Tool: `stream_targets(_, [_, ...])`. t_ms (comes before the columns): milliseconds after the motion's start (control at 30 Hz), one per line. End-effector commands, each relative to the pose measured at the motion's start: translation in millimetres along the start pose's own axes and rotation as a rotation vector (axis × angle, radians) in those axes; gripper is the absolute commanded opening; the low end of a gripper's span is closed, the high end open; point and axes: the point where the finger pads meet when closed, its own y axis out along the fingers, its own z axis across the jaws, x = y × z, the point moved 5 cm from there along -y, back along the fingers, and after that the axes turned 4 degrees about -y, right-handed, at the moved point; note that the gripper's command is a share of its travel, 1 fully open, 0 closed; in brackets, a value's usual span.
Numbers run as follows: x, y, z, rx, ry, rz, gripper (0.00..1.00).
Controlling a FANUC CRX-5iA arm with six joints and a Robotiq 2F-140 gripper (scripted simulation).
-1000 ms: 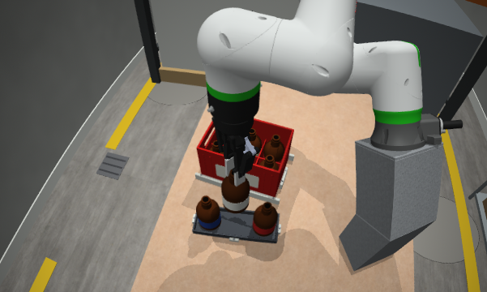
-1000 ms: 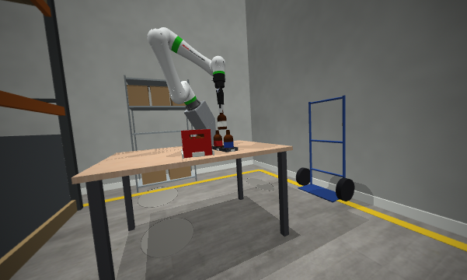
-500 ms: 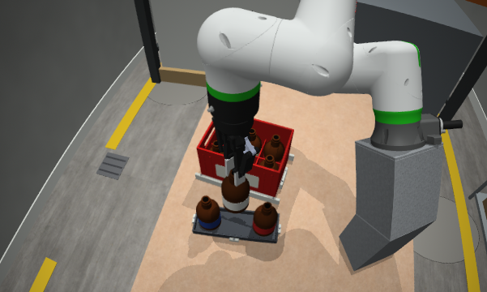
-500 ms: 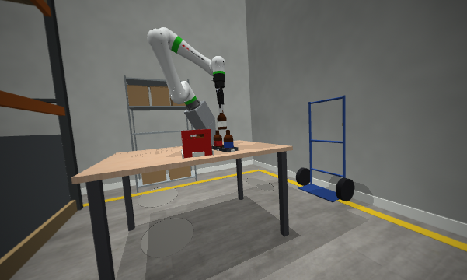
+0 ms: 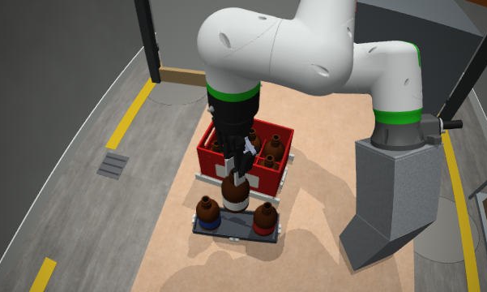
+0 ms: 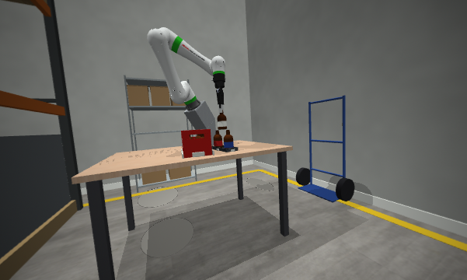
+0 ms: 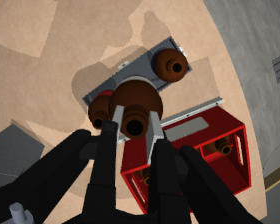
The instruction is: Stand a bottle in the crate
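Observation:
My gripper (image 5: 234, 172) is shut on the neck of a brown bottle with a white band (image 5: 235, 195) and holds it upright in the air above the dark tray (image 5: 236, 230). It also shows in the exterior view (image 6: 221, 120) and in the wrist view (image 7: 135, 125). On the tray stand a bottle with a blue band (image 5: 207, 212) and a bottle with a red band (image 5: 265, 218). The red crate sits just behind the tray with several brown bottles (image 5: 274, 147) in its cells. The near-left cells are hidden by my gripper.
The crate and tray sit on a wooden table (image 6: 179, 157). The grey robot base (image 5: 393, 195) stands on the table's right side. A blue hand truck (image 6: 326, 148) stands by the wall. Metal shelves with boxes (image 6: 148, 97) stand behind the table.

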Motion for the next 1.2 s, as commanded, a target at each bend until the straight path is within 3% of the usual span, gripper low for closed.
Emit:
stream_targets(0, [0, -1, 0, 0.0, 0.0, 0.0, 0.0])
stream_targets(1167, [0, -22, 0, 0.0, 0.0, 0.0, 0.0])
